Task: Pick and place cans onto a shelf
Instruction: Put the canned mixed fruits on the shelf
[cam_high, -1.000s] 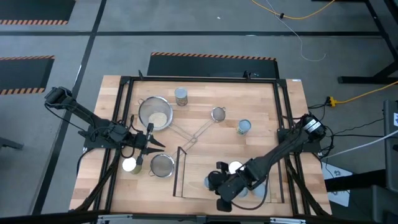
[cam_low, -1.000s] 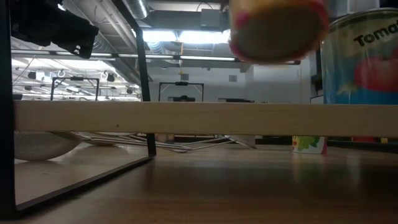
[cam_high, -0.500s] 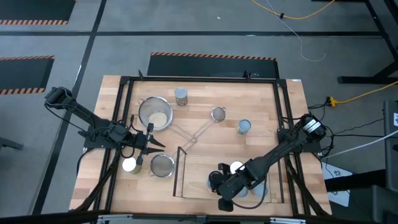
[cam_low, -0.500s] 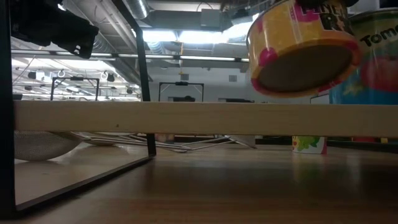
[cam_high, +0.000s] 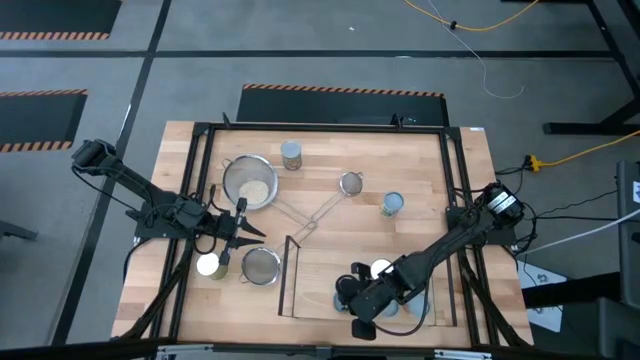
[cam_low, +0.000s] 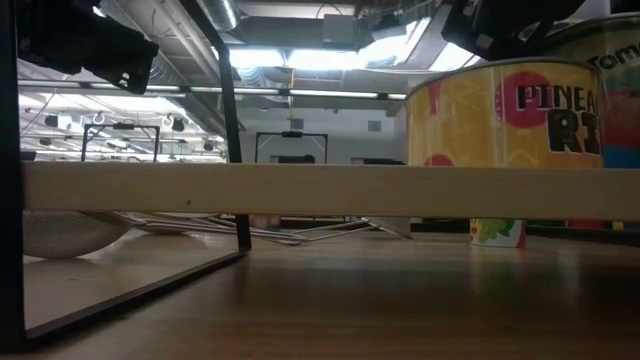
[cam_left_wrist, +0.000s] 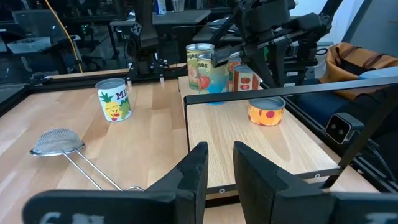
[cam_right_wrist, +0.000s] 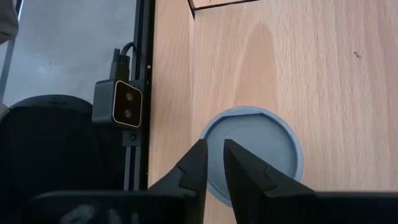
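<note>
Cans (cam_left_wrist: 214, 70) already stand on the shelf (cam_left_wrist: 261, 146), where the right gripper (cam_high: 362, 305), fingers nearly closed, hovers over a pineapple can (cam_low: 520, 125); three remain on the table (cam_high: 420, 180), one of them near the idle, slightly parted left gripper (cam_high: 232, 236).

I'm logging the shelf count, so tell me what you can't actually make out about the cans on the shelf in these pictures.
- High view: the right arm covers part of the shelf, so the cans beneath it cannot be counted.
- Low view: the pineapple can has its label running out of sight around the can's curved side, and its base is hidden behind the shelf board.
- Right wrist view: below the right claw only a blue-grey lid shows; that can's label is out of sight.
</note>
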